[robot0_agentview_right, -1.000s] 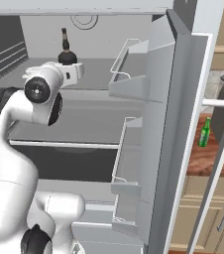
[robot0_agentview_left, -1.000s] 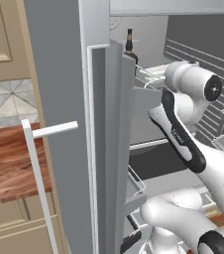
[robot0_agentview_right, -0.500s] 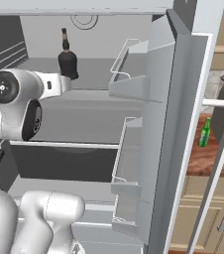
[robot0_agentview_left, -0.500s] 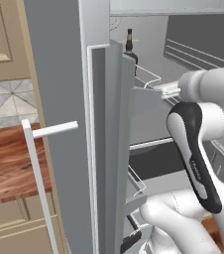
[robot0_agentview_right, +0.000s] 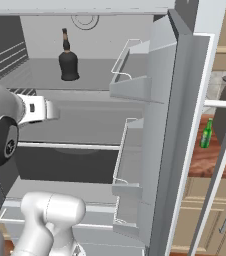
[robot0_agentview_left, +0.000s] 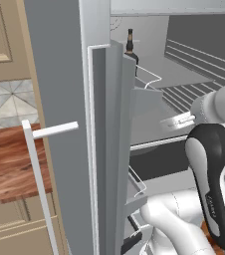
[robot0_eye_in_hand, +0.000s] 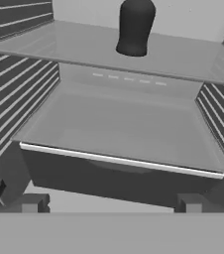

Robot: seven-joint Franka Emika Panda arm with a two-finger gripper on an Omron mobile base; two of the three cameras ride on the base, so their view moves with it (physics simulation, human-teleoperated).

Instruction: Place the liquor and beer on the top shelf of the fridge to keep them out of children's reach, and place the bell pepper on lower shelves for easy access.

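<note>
the liquor is standing upright on the top shelf of the fridge; the gripper, spread wide and empty, is hovering before that shelf; the beer is standing well right of it.

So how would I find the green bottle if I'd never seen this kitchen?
Start at the big grey fridge with its door swung open. Look past the door's outer edge, to the wooden counter beside it. The green bottle stands upright there, slim with a long neck, unlike the fat black bottle sitting inside on the fridge's top shelf.
</note>
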